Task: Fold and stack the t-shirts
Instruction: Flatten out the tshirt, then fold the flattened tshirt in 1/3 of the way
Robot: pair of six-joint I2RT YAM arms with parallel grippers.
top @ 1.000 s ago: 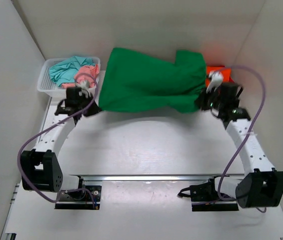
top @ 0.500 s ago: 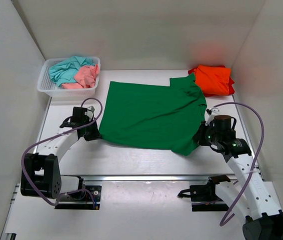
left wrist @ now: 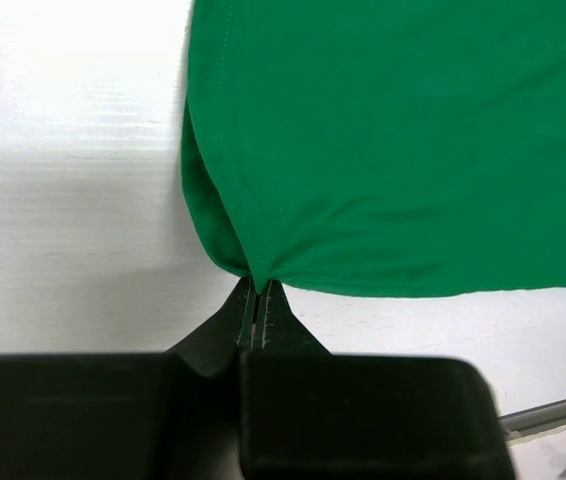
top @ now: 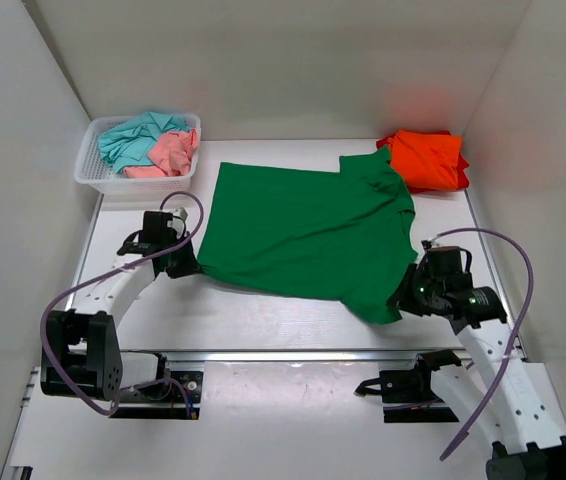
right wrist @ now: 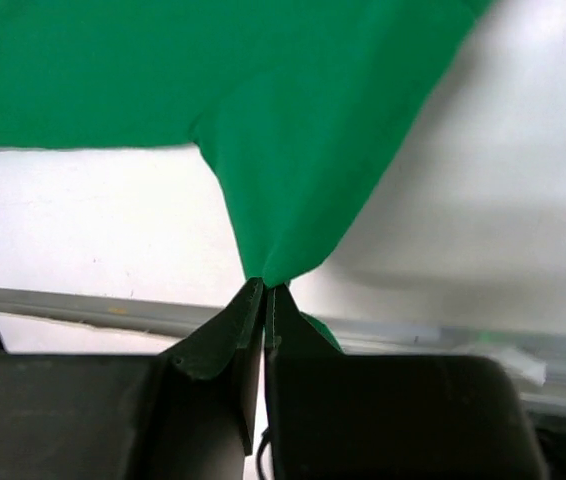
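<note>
Overhead rear view over table (top: 263, 305); wrist views close on green t-shirt (top: 303, 235) edges.

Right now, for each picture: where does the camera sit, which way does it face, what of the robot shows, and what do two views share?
Top external: above, behind the bases, looking down on table, green t-shirt, left arm, right arm.
Left wrist: on the left arm, facing along the left gripper, shut on the t-shirt's corner.
Right wrist: on the right arm, facing along the right gripper, shut on the t-shirt's edge.
Shared: all three show the green t-shirt.
</note>
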